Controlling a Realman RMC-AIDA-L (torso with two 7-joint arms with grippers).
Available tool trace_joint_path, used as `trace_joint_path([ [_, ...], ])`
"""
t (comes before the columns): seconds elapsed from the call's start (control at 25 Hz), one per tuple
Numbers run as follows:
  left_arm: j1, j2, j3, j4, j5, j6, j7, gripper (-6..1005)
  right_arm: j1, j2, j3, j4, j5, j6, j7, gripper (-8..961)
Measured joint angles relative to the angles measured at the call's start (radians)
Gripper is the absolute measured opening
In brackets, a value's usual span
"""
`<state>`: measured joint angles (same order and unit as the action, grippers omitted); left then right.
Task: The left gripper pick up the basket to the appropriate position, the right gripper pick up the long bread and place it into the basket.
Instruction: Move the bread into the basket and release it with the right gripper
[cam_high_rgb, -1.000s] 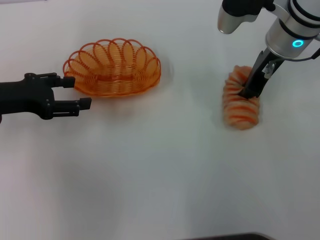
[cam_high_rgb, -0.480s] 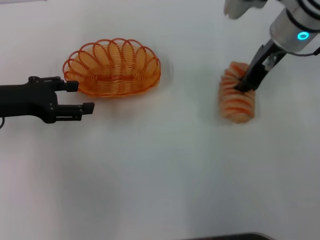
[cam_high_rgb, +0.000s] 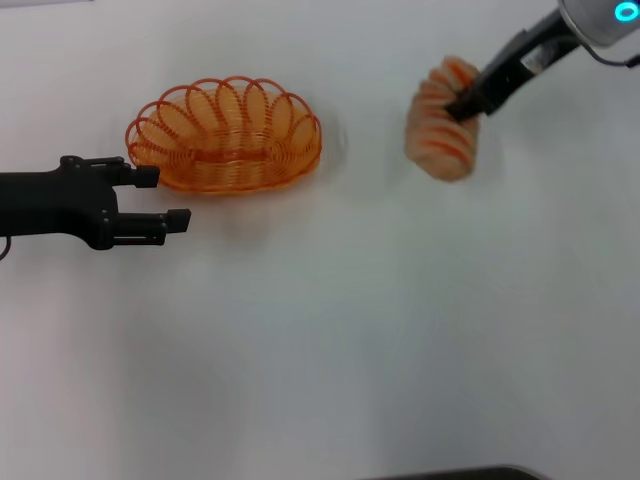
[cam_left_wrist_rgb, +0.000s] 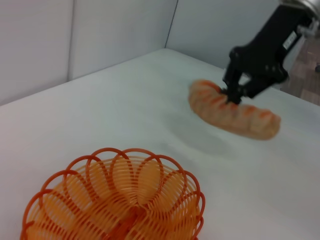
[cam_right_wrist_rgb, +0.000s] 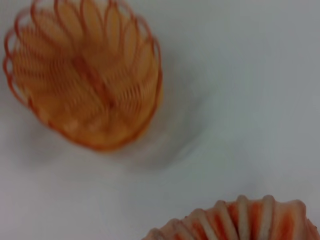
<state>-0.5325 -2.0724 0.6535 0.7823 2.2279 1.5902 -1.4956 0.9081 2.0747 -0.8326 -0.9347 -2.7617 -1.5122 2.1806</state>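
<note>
The orange wire basket (cam_high_rgb: 226, 136) stands on the white table at the back left; it also shows in the left wrist view (cam_left_wrist_rgb: 117, 200) and the right wrist view (cam_right_wrist_rgb: 85, 75). My left gripper (cam_high_rgb: 168, 197) is open, just left of and in front of the basket, touching nothing. My right gripper (cam_high_rgb: 466, 103) is shut on the long bread (cam_high_rgb: 440, 125) and holds it in the air to the right of the basket. The striped loaf also shows in the left wrist view (cam_left_wrist_rgb: 232, 110) and the right wrist view (cam_right_wrist_rgb: 240, 222).
The white table (cam_high_rgb: 330, 330) stretches wide in front of the basket. A grey wall (cam_left_wrist_rgb: 100, 35) stands behind the table in the left wrist view.
My right gripper has lifted the long bread off the table and carried it left and back, towards the basket. My left gripper has edged slightly right and stays open.
</note>
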Motion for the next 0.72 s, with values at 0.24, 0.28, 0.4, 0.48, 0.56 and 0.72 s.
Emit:
trace_joint_path([
  [0.24, 0.001, 0.0, 0.0, -0.002, 0.001, 0.0, 0.0, 793, 0.024, 0.002, 0.017, -0.004, 0.086, 0.054, 0.043, 138],
  [0.28, 0.0, 0.0, 0.0, -0.003, 0.001, 0.0, 0.001, 793, 0.03, 0.004, 0.016, -0.004, 0.092, 0.07, 0.05, 138],
  [0.4, -0.002, 0.0, 0.004, -0.005, 0.001, 0.0, 0.003, 792, 0.052, 0.009, 0.008, 0.004, 0.135, 0.139, 0.08, 134],
  [0.48, -0.003, 0.0, 0.012, -0.005, 0.001, -0.002, 0.003, 792, 0.062, 0.01, 0.001, 0.013, 0.173, 0.174, 0.098, 129],
  [0.56, -0.003, -0.004, 0.025, -0.006, 0.001, -0.008, 0.003, 792, 0.074, 0.011, -0.017, 0.026, 0.218, 0.203, 0.117, 127],
  [0.72, -0.008, -0.007, 0.042, -0.006, 0.001, -0.012, 0.0, 792, 0.111, 0.011, -0.057, 0.081, 0.244, 0.249, 0.167, 127],
])
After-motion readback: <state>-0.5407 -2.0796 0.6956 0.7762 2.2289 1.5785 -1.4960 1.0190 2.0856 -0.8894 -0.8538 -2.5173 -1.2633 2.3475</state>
